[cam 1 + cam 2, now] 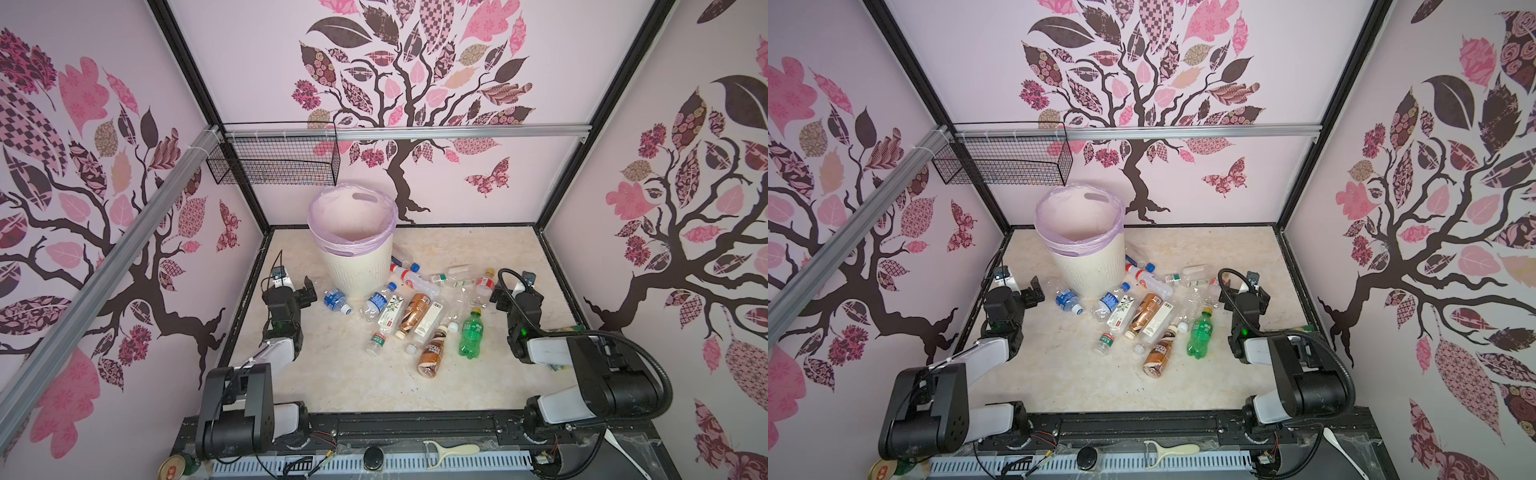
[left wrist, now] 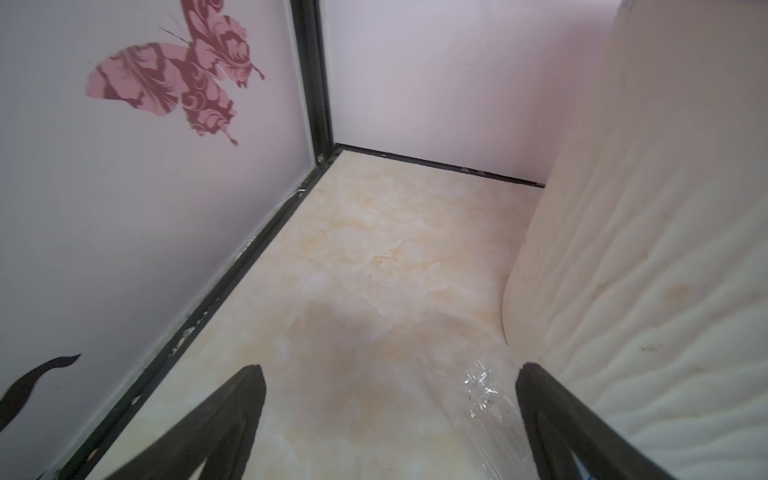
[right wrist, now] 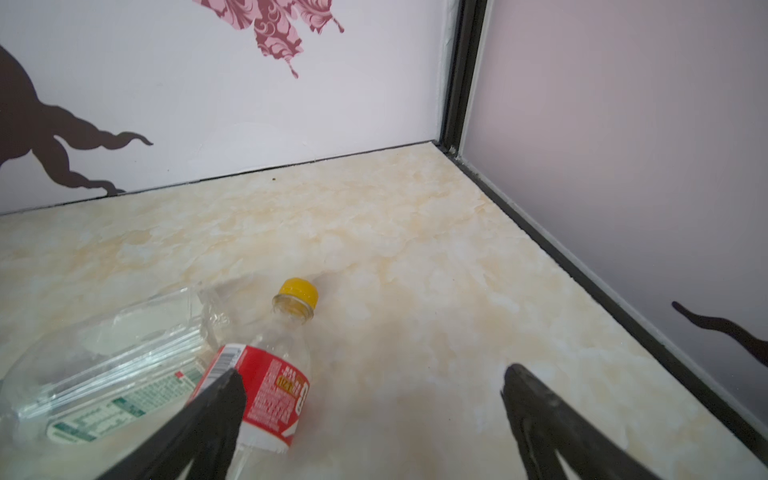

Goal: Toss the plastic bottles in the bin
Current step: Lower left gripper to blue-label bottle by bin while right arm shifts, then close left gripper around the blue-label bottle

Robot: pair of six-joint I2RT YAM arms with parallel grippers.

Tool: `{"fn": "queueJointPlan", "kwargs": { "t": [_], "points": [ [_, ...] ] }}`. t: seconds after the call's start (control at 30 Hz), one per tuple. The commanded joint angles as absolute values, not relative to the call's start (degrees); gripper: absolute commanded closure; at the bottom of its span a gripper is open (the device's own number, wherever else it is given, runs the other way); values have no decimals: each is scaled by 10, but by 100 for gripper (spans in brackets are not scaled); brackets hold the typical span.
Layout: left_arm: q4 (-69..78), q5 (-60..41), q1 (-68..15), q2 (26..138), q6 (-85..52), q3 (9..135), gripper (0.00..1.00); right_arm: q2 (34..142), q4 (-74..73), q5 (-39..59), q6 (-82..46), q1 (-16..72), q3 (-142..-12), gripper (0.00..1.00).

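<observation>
2 grippers gape wide, empty: left gripper (image 2: pixel 390 370) beside ribbed cream bin (image 1: pixel 359 272) w/ lilac bag (image 1: pixel 357 248); right gripper (image 3: pixel 372 372) by red-labelled bottle (image 3: pixel 270 386). Crinkly plastic bottles (image 1: pixel 413 311) lie scattered on marbled tabletop (image 1: pixel 498 245) beside bin.

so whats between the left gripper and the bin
Crumpled clear plastic, likely a crushed bottle, lies by the bin wall, just off the open left gripper; the left wrist view shows it.

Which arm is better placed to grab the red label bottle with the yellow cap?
Right. The right gripper is open, with the red-labelled bottle lying right beside its fingers. The left gripper sits across the table, next to the bin.
</observation>
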State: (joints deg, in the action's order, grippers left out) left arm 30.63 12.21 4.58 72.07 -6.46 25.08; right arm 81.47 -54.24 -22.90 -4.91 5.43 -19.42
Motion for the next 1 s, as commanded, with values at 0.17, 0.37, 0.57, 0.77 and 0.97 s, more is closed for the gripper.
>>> {"fn": "queueJointPlan", "kwargs": {
  "t": [0.17, 0.37, 0.57, 0.77, 0.97],
  "points": [
    [-80, 308, 47, 627, -272, 374, 2, 692, -310, -361, -270, 50, -250, 1],
    [-212, 199, 45, 598, -366, 421, 1, 633, -242, -199, -271, 51, -282, 0],
    [-309, 95, 65, 631, -428, 448, 2, 622, -160, -172, -266, 96, -340, 0],
    [-401, 36, 67, 717, -461, 502, 2, 631, -66, -244, -218, 204, -409, 1],
    [-446, -37, 67, 806, -443, 558, 2, 599, -33, -222, -211, 225, -396, 1]
  ]
}}
